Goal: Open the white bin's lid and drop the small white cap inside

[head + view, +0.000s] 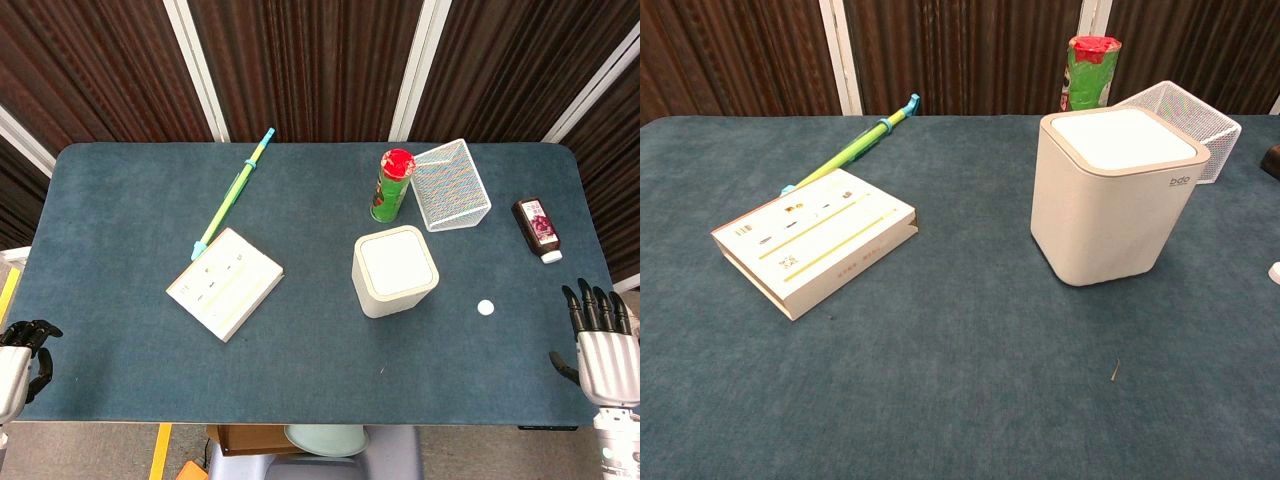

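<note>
White bin (pixel 395 271): the landmark, mid-table, upright, lid (pixel 396 262) shut flush in its rim. Probably light, rigid plastic; the robot likely presses or lifts the lid at its edge while steadying the body.

Small white cap (pixel 486 307): flat on the cloth to the right of the bin, near but apart. Likely light, hard and low-lying, best pinched at its rim.

Right hand (pixel 598 345): right of the cap, fingers spread, empty.

Left hand (pixel 22 352): far left of the bin, fingers curled, holding nothing.
</note>
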{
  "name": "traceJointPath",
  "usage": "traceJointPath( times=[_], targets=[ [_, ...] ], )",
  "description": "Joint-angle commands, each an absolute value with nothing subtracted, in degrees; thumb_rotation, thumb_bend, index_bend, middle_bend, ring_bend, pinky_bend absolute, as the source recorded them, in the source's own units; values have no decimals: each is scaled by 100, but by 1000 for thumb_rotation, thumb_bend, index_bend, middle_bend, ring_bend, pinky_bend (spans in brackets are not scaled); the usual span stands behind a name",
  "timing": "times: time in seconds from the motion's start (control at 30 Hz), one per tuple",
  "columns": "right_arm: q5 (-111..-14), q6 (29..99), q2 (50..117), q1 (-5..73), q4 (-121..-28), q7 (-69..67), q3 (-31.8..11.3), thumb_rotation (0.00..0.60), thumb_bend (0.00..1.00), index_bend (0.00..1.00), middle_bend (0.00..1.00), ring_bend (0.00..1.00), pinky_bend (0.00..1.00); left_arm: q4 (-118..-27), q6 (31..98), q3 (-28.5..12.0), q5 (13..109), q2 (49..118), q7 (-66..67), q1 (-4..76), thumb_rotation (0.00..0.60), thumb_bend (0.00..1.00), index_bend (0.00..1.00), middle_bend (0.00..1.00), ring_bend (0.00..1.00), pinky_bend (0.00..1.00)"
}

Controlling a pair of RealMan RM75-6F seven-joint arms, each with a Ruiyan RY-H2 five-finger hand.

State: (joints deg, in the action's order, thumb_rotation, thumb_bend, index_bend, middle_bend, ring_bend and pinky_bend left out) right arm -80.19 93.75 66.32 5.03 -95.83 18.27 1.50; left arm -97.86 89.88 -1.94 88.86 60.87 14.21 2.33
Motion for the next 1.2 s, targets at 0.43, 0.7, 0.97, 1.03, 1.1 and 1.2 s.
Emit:
traceJointPath(
  times=[0.43, 0.7, 0.97, 1.03, 1.1, 1.2],
  targets=[
    [-8386, 8456, 5809, 1099, -11680, 3462, -125, 600, 479, 209, 787, 799, 777, -9861, 8941, -144, 8937, 6063, 1580, 236, 600, 730, 416, 361, 292, 518],
    [-6735, 7514, 6077, 1947, -12424, 4878, -697, 600, 586, 249, 821, 826, 788, -9878, 8987, -145, 8954, 6026, 1541, 215, 600, 730, 419, 361, 293, 518],
    [-5645, 7351, 6797, 2594, -12217, 5474, -1013, 600, 590, 268, 821, 826, 788, -9859, 8945, -149, 8934, 6031, 1523, 233, 600, 730, 419, 352, 293, 518],
    [-5498, 7287, 6889, 2713, -12166, 5512, -1031, 600, 592, 272, 821, 826, 788, -9857, 8949, -153, 8930, 6032, 1522, 232, 600, 730, 419, 352, 293, 518],
    [-5342, 7226, 6991, 2838, -12118, 5569, -1022, 600, 592, 275, 822, 826, 788, -9856, 8948, -156, 8926, 6030, 1519, 233, 600, 730, 419, 352, 293, 518],
    [-5174, 7186, 7115, 2979, -12084, 5631, -985, 600, 593, 275, 822, 826, 788, -9856, 8958, -156, 8927, 6024, 1507, 228, 600, 730, 419, 352, 293, 518]
  ],
)
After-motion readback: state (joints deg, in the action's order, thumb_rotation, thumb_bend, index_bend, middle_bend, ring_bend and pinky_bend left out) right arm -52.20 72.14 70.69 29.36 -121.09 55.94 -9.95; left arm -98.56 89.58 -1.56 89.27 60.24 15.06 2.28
